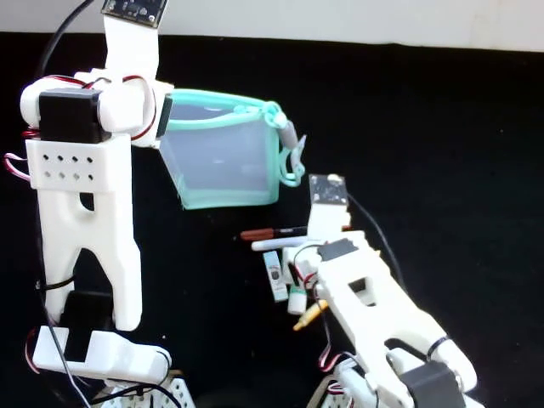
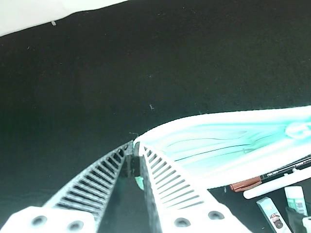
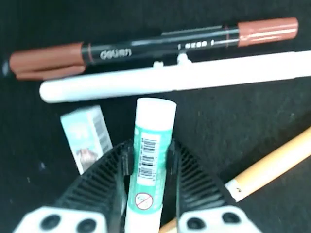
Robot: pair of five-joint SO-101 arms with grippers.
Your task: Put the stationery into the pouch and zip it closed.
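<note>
**A:** Left side, status?

**B:** Left tool (image 2: 135, 156) is pinched on one end of the pouch (image 1: 223, 161) rim. The mouth is partly open, and the zip pull (image 1: 293, 140) sits at the end away from the grip. I cannot tell if the pouch rests on the black tabletop (image 1: 442, 127).

**A:** Middle?

**B:** Near the pouch lie a brown marker (image 3: 146, 48), a white pen (image 3: 184, 75) right alongside it, a small box (image 3: 87, 133) and a pencil (image 3: 272, 165).

**A:** Right side?

**B:** Right tool (image 3: 148, 158) is clamped on a glue stick (image 3: 151, 131), gripping about mid-body, with the cap toward the pen.

**A:** How to do this step well?

**B:** Judgement only.
- Lift straight up before travelling, so the stick does not drag the pen or the box.
- Enter cap-first along the length of the mouth, not across it.
- The left tool should hold firm, because the soft rim may fold shut if nudged.
- Release once the stick is well inside.
</note>
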